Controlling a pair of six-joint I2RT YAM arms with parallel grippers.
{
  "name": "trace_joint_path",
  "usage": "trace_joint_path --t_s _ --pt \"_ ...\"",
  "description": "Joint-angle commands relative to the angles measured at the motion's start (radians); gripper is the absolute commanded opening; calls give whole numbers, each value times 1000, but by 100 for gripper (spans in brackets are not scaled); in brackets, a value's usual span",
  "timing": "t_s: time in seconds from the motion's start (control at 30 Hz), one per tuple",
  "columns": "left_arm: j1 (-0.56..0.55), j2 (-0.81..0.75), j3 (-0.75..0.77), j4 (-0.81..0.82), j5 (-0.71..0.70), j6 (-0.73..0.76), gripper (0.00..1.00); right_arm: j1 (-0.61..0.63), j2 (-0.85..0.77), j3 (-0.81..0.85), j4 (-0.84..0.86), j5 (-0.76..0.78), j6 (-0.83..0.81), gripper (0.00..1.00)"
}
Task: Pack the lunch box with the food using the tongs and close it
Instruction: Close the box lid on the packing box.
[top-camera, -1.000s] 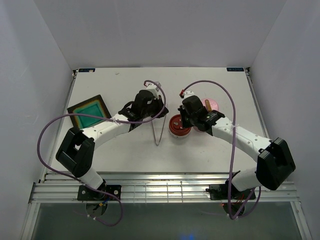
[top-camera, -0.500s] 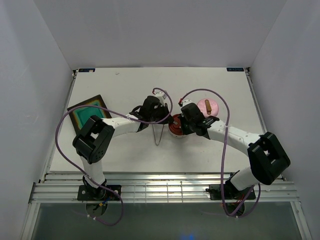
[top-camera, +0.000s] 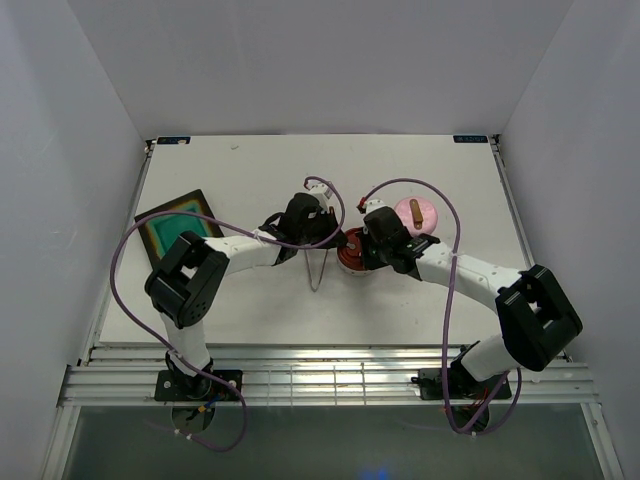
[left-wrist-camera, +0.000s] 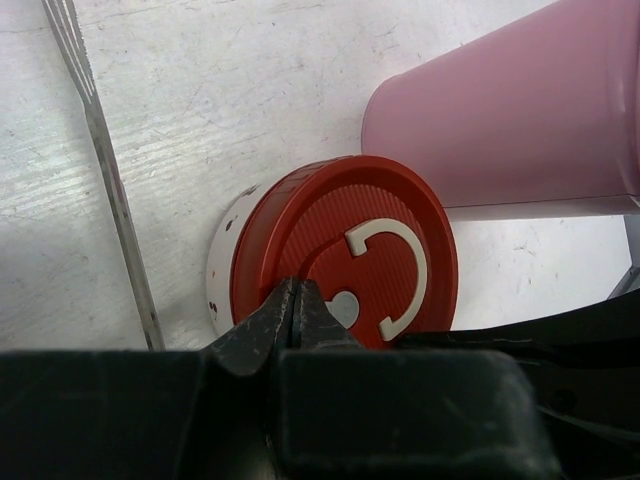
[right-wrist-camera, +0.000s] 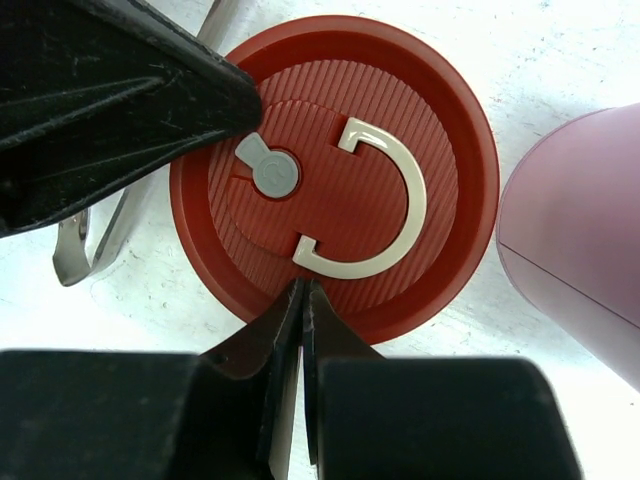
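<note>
at the middle of the table (top-camera: 420, 170), a round container with a red lid (right-wrist-camera: 440, 130) sits closed, a pink cup (left-wrist-camera: 520, 110) just beside it. the left gripper (left-wrist-camera: 297, 290) and right gripper (right-wrist-camera: 302, 290) each have fingers pressed together, holding nothing, tips at the lid from different sides. the tongs (right-wrist-camera: 70, 250) lie flat just beside the container. a black tray (top-camera: 160, 222) lies well apart at the left.
</note>
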Motion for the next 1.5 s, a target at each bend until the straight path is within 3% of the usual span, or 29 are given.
trace_joint_path --t_s 0.0,0.17,0.3,0.33,0.4,0.43,0.5,0.53,0.57,0.63,0.7,0.83,1.03,1.23,1.33,1.37,1.43,1.47 --pt "2 -49 -2 -96 -41 30 11 4 3 33 -103 -9 1 8" --pt "0 -158 71 -173 -79 55 19 -1 -3 193 -177 14 -61 8" --pt "0 -248 133 -251 -130 84 37 -4 14 352 -278 34 -74 9" --pt "0 -265 166 -269 -142 93 46 -4 13 398 -304 36 -78 11" --pt "0 -311 202 -337 -173 123 56 -4 -6 435 -329 37 -79 18" --pt "0 -327 235 -358 -177 134 68 -4 -16 448 -337 37 -78 22" --pt "0 -362 254 -417 -217 150 82 -3 -69 460 -354 37 -71 41" --pt "0 -409 255 -429 -223 157 97 -4 -93 452 -351 36 -65 50" --pt "0 -437 246 -443 -231 159 98 -4 -149 431 -337 31 -62 79" --pt "2 -524 228 -455 -242 159 98 -4 -254 397 -315 37 -55 95" --pt "0 -590 184 -461 -243 153 98 -4 -335 324 -262 46 -50 90" --pt "0 -754 73 -461 -222 147 98 -4 -574 195 -211 69 -27 90" --pt "0 -995 -90 -484 -245 125 98 -4 -791 77 -217 149 -2 90" --pt "1 -1089 -151 -469 -279 101 98 -4 -885 9 -167 118 1 90" --pt "0 -1042 -157 -412 -233 79 98 -4 -810 0 -156 114 1 97" --pt "0 -1016 -151 -379 -213 75 92 -4 -778 15 -168 106 1 100" --pt "0 -924 -139 -342 -150 64 65 -4 -666 33 -179 101 2 90" --pt "0 -887 -119 -313 -132 59 44 -4 -634 47 -174 98 1 74"
